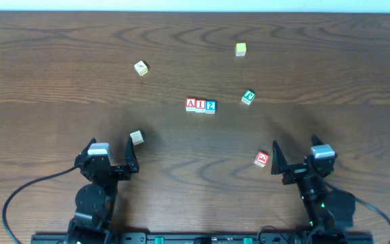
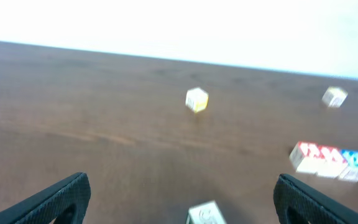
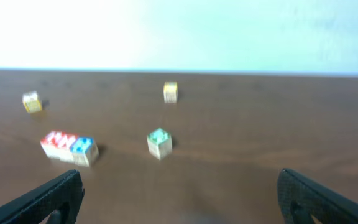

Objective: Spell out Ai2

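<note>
Overhead view: three-block row [image 1: 200, 105] at frame centre on the brown surface [image 1: 46, 102], blocks touching, reading left to right as red A block [image 1: 191, 104], red I block [image 1: 200, 104], blue 2 block [image 1: 210, 106]. Loose ones around it: green block [image 1: 248, 97] near the row's right end but apart from it, yellow-green block [image 1: 240, 49] upper right of centre, yellow-marked cream block [image 1: 141, 68] upper left of centre, loose red block [image 1: 261, 159] lower right, plain cream block [image 1: 136, 137] lower left. At lower left, left gripper [image 1: 112, 144] has its fingers spread wide with nothing held; plain cream block lies just beside the tip of the finger nearer frame centre. At lower right, right gripper [image 1: 295, 146] is likewise spread and empty, loose red block just left of it. Left wrist view: finger at each bottom corner, plain cream block at bottom edge between them, row at right, blurred. Right wrist view: row at left, green block near centre, letters too blurred to read.
</note>
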Controlling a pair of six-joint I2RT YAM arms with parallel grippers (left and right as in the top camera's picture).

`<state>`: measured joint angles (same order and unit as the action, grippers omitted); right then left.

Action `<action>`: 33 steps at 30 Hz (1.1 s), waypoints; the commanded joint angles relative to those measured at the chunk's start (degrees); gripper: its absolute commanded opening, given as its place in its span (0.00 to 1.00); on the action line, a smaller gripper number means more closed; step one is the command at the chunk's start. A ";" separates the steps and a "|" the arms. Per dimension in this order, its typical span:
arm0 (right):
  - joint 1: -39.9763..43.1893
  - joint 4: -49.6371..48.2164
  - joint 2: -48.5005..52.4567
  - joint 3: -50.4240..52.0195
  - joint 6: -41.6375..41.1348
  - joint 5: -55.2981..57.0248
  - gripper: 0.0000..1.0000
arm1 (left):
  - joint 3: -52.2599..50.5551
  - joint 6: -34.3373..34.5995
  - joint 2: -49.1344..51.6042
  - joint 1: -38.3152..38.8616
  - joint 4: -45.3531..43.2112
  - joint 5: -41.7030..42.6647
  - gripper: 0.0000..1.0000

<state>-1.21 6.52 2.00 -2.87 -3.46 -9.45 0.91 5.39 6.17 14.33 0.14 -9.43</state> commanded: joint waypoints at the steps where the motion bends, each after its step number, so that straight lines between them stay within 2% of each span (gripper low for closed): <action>1: -0.35 0.28 -1.62 0.98 -0.76 0.22 0.99 | -0.63 0.20 -3.10 -1.14 3.04 -1.46 0.95; 13: 1.55 0.28 -1.68 1.01 -0.76 0.24 0.99 | -0.63 0.20 -6.01 -10.97 3.04 -1.49 0.96; 33: 5.31 0.31 -1.66 1.01 -0.76 0.24 0.99 | -0.63 0.20 -5.99 -12.50 3.04 -1.49 0.95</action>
<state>3.22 6.55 0.71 -2.85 -3.49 -9.39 0.99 5.37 0.69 2.24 0.34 -9.45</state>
